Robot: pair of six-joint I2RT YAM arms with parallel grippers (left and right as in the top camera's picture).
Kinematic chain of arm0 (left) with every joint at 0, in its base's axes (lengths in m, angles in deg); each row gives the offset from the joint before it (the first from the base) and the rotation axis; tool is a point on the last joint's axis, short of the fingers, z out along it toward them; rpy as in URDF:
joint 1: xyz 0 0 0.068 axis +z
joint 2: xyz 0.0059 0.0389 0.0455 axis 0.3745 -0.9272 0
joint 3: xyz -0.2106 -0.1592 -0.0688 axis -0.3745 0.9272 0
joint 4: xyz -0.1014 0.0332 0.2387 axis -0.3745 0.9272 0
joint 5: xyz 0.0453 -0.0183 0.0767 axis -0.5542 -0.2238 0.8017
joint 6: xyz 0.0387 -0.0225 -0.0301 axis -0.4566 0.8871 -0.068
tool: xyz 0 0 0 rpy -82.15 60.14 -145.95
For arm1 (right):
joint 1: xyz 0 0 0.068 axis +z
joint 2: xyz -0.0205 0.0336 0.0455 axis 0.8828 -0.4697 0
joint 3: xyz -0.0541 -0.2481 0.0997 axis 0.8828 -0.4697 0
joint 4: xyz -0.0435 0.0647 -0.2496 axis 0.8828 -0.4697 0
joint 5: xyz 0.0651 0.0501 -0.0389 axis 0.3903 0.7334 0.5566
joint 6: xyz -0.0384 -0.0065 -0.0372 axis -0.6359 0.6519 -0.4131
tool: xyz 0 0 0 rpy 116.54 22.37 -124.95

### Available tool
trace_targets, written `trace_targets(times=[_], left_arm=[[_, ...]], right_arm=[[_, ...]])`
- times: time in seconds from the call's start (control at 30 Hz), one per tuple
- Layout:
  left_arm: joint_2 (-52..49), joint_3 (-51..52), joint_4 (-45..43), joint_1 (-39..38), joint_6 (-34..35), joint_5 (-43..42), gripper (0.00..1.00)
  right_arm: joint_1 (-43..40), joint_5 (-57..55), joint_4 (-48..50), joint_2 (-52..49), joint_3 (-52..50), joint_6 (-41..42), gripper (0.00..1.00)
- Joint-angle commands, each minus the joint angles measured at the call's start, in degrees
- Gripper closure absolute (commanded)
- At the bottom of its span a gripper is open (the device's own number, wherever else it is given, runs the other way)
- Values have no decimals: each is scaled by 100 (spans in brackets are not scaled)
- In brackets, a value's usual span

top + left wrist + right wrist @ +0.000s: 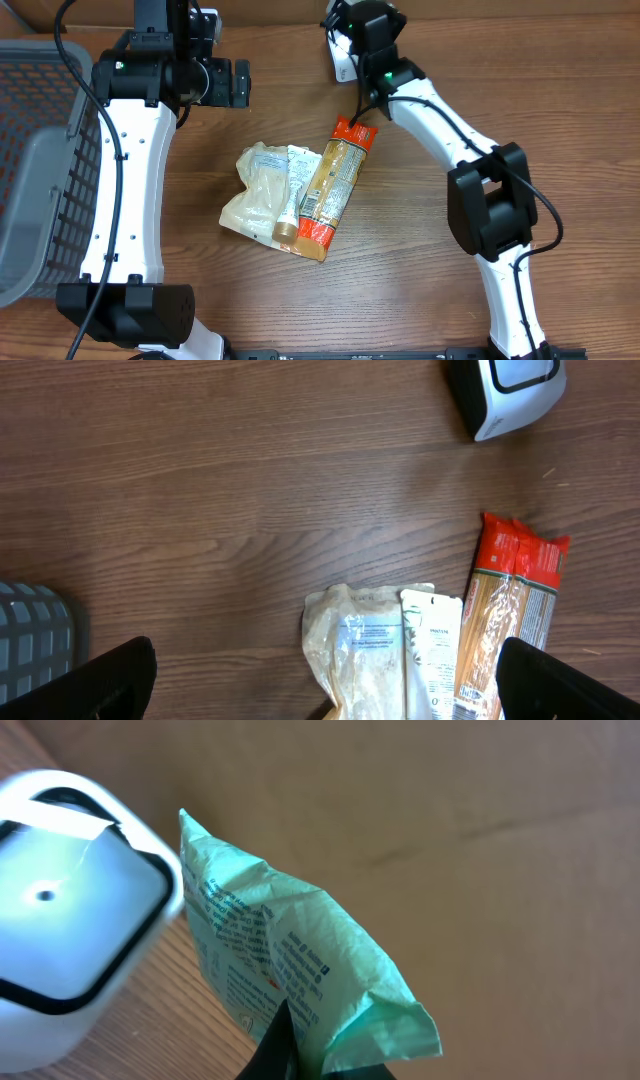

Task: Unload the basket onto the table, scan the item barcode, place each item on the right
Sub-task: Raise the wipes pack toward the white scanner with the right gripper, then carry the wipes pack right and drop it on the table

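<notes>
One packet held: the green packet point(300, 960) is pinched at its lower end by the tightly closed right gripper point(315, 1060).
Packet to scanner: its long axis runs up from the fingers, and the barcode scanner point(70, 910) is seen just beside its printed face, to the left.
Nearer arm: right.
Left gripper point(243, 84): spread wide, nothing held.
Pile count: one spaghetti pack point(333, 185), one clear bag point(258, 195), one white tube point(295, 190).

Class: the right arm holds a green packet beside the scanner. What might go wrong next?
The right gripper pinches the green packet only at one crumpled edge, so it might slip or flop. Its printed face is creased, and no barcode shows beside the scanner, so the scan may fail.
</notes>
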Motion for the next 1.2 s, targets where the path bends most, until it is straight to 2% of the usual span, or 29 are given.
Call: trace_targets(times=[0.0,0.47,0.6,0.77,0.87,1.03,1.17], left_arm=[[79,-70,-4,-22,-105,35,0],[81,-70,-4,-28,-107,35,0],[81,-70,-4,-28,-105,35,1],[81,-70,-4,-26,-107,35,0],[81,-70,-4,-28,-105,35,1],[81,-70,-4,-28,-107,35,1],[81,-70,-4,-20,-105,35,0]], right_arm=[[140,-146,116,-42,179,-400,96],[278,-149,46,-125,177,-396,96],[275,-144,81,-81,179,-133,96],[275,-68,-149,479,179,981,96],[275,302,-763,1110,179,1652,96],[105,1589,-2227,2330,179,3595,96],[-459,2892,-3582,3204,179,5372,96]])
